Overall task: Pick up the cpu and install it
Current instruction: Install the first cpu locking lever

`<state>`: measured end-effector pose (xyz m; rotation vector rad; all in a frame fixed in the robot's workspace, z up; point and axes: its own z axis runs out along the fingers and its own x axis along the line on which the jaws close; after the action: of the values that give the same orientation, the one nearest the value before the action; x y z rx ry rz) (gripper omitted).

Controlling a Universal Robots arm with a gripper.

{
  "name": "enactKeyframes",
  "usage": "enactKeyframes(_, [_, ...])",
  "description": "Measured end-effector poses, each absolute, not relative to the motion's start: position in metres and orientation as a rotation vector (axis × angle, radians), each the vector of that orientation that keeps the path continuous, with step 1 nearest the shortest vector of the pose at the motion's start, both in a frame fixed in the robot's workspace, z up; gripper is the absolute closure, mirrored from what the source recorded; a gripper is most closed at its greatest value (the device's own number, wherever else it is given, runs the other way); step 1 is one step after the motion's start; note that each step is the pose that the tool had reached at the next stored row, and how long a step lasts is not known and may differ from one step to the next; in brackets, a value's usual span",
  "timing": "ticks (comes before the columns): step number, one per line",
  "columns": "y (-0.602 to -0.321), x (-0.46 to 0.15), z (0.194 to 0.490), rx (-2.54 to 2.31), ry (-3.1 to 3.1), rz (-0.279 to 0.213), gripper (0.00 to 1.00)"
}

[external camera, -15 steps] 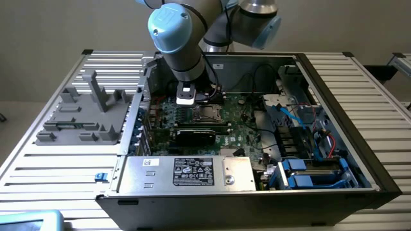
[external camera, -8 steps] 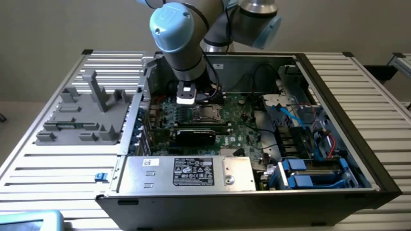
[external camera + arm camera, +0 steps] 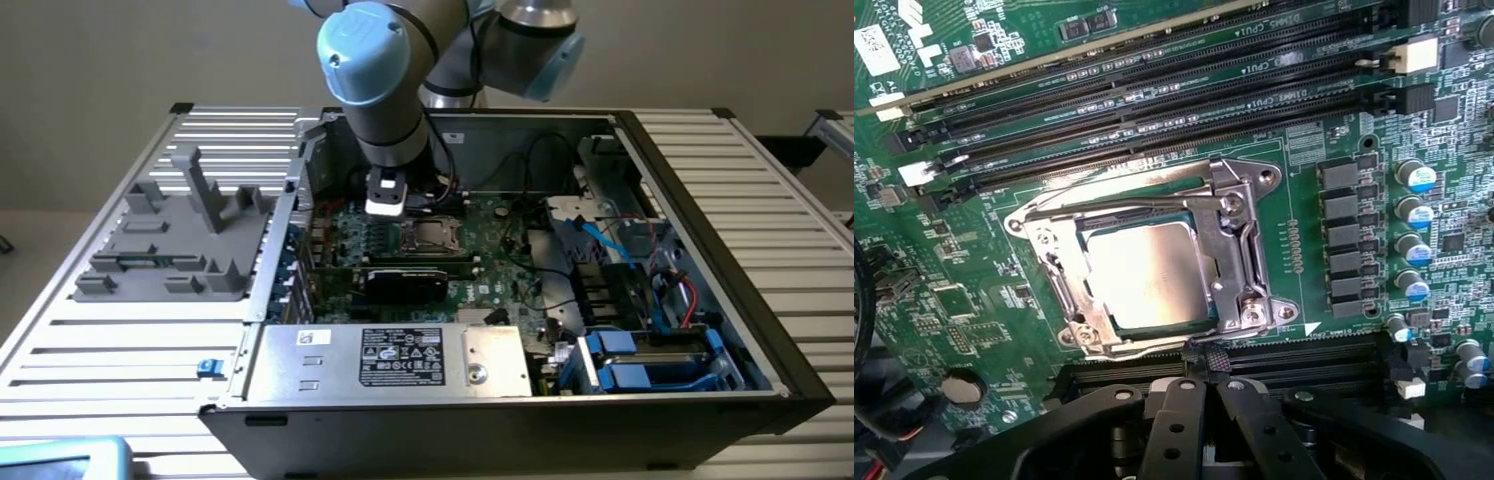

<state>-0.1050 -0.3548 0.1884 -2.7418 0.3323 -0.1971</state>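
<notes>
The cpu [image 3: 1151,272], a silvery-grey square plate, lies flat in the socket on the green motherboard [image 3: 974,310]. A shiny metal socket frame [image 3: 1239,250] surrounds it. My gripper [image 3: 1202,370] hovers just beside the socket's edge, its black fingers [image 3: 1176,420] pressed together with nothing seen between them. In the exterior view the arm reaches down into the open computer case, and the gripper [image 3: 416,207] hangs right above the socket [image 3: 427,236].
Long black memory slots [image 3: 1154,90] run beside the socket, and a row of capacitors [image 3: 1419,235] stands on its other side. A silver power supply box [image 3: 400,360], a black card [image 3: 416,280], blue drive bays [image 3: 641,360] and cables crowd the case. A grey fixture [image 3: 174,240] sits outside at the exterior view's left.
</notes>
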Motion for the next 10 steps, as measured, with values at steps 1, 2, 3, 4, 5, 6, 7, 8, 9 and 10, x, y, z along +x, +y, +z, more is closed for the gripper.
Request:
enactKeyframes(1, [-0.3548,-0.1049,0.1889,-2.743,0.334,-0.189,0.89])
enactKeyframes(2, [-0.3548,-0.1048,0.1892,-2.744,0.336,-0.180,0.89])
enactKeyframes(3, [-0.3548,-0.1047,0.1895,-2.745,0.337,-0.174,0.89])
enactKeyframes(4, [-0.3549,-0.1047,0.1898,-2.746,0.339,-0.167,0.89])
enactKeyframes(5, [-0.3549,-0.1046,0.1904,-2.747,0.340,-0.160,0.89])
enactKeyframes(6, [-0.3549,-0.1045,0.1910,-2.748,0.342,-0.151,0.89])
enactKeyframes(7, [-0.3549,-0.1045,0.1916,-2.749,0.343,-0.143,0.89])
enactKeyframes(8, [-0.3548,-0.1044,0.1921,-2.749,0.345,-0.135,0.89])
enactKeyframes(9, [-0.3548,-0.1044,0.1924,-2.750,0.346,-0.127,0.89])
enactKeyframes(10, [-0.3548,-0.1044,0.1926,-2.751,0.348,-0.119,0.89])
